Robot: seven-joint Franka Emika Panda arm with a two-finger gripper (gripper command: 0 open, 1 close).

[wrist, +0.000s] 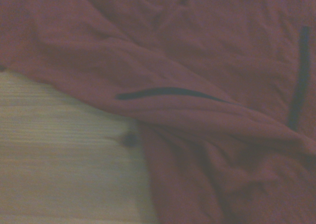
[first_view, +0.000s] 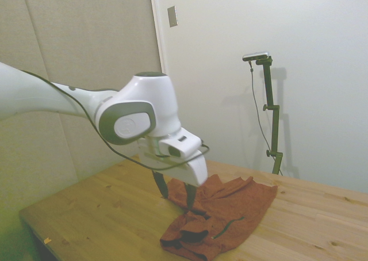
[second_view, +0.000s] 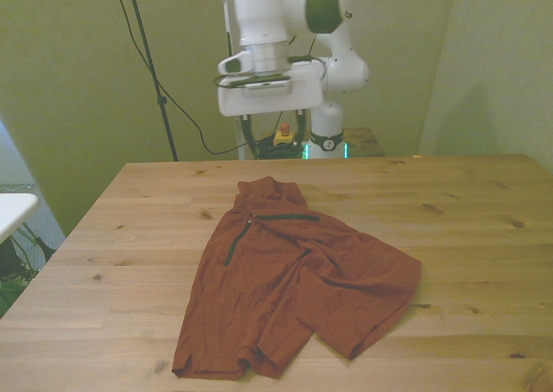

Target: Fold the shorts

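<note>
The rust-orange shorts [second_view: 294, 280] lie spread and unfolded on the wooden table [second_view: 467, 219], a little to the front view's left of its middle. Their waist end, bunched into a small raised fold, points toward the far edge, and the two legs fan out toward the near edge, the leg on the front view's left ending well short of that edge. A thin dark pocket line runs across the cloth just below the waist, and a second dark line slants down from it toward the front view's left. In the side view the shorts [first_view: 221, 218] look rumpled, with the waist end bunched up at the near corner. The white arm holds the gripper [first_view: 175, 193] above the waist end, its two dark fingers [first_view: 160, 184] spread apart and pointing down, nothing between them; the tips are clear of the cloth. The wrist view shows creased fabric [wrist: 207, 76] with both dark lines, beside bare table wood [wrist: 59, 155] with a dark knot.
</note>
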